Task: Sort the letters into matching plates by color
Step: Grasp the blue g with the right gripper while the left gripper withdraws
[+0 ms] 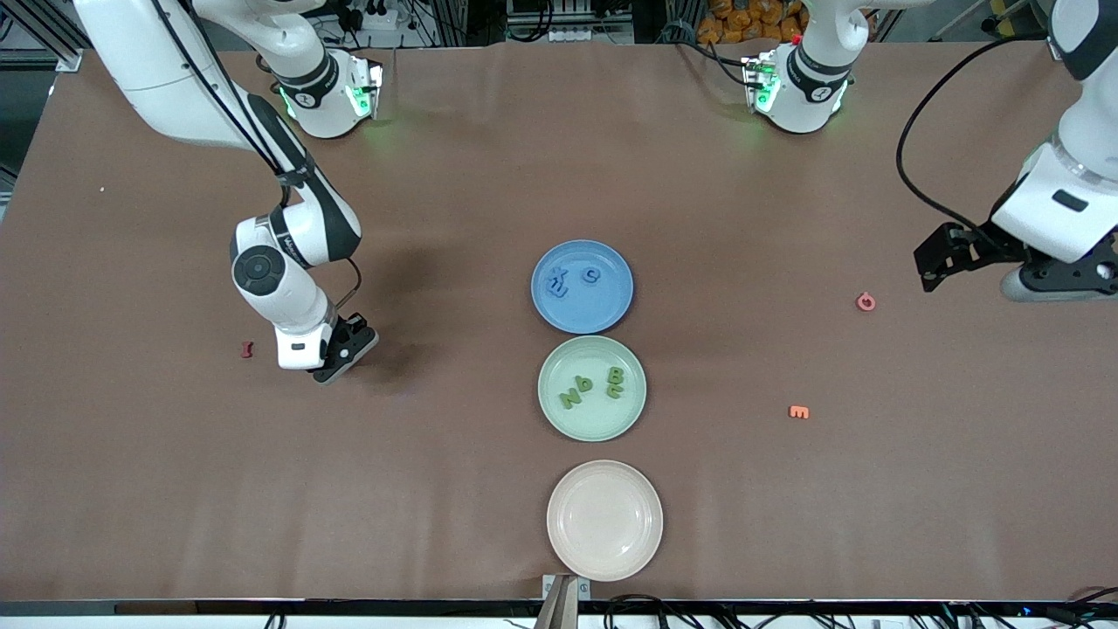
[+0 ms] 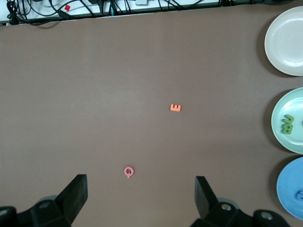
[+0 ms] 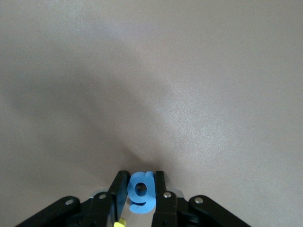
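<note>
The right pincer (image 3: 140, 193) clamps a small, flat, bright blue letter g (image 3: 141, 191) upright between its fingers; left pincer (image 2: 141, 201) waits, spread wide.

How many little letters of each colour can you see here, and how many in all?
Blue letters: 4, three in the blue plate and one in the right end effector
Green letters: 4, in the green plate
Pink letter: 1
Orange letter: 1
Dark red letter: 1
Yellow letter: 1
Total: 12
</note>
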Robot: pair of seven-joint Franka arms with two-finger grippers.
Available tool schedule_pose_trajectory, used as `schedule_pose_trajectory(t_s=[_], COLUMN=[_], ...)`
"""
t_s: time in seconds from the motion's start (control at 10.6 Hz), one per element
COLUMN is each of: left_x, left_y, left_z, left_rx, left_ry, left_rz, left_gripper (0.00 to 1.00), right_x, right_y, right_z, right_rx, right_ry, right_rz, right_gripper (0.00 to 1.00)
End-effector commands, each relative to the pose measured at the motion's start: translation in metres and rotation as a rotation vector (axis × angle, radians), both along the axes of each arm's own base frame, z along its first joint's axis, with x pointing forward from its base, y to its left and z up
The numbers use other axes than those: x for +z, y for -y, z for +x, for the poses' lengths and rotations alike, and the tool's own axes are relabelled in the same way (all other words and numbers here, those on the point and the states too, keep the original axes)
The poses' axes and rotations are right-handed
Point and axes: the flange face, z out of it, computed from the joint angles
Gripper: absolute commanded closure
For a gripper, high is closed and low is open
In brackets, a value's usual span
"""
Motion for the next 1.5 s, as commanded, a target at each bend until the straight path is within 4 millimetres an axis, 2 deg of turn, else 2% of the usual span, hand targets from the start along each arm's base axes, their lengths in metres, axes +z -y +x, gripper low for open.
schedule_pose_trajectory(t_s=[0.0,0.19,0.47,0.75,0.85,1.03,1.13,1.41], left_x=[0.014,0.017,0.02,0.019,0.019,0.025,0.022,0.02], left_y=[-0.017,-0.016,-0.012,-0.008,-0.005,-0.002,-0.003,-0.011], left_z=[-0.018,-0.019,-0.022,-0.023,-0.023,-0.031,-0.035,-0.034], left_rx=[0.014,0.014,-0.004,-0.01,-0.037,-0.042,-0.042,-0.036], left_ry=[-0.006,0.001,0.002,-0.01,-0.012,-0.011,-0.027,-0.032], left_rz=[-0.024,-0.037,-0.037,-0.104,-0.104,-0.107,-0.11,-0.111], left_gripper=[0.0,0.0,0.0,0.0,0.0,0.0,0.0,0.0], right_x=[-0.006,-0.004,0.015,0.037,0.039,0.045,0.051,0.054], right_y=[-0.001,-0.001,-0.007,-0.048,-0.064,-0.11,-0.14,-0.229], right_z=[-0.008,-0.005,0.009,0.021,0.018,0.01,0.004,-0.035], right_rx=[0.014,0.006,-0.063,-0.205,-0.241,-0.313,-0.353,-0.399], right_ry=[-0.009,-0.01,-0.019,-0.039,-0.043,-0.054,-0.052,-0.058], right_rz=[-0.005,-0.006,-0.011,-0.023,0.001,0.062,0.087,0.115], right_gripper=[0.8,0.83,0.84,0.84,0.84,0.84,0.84,0.84])
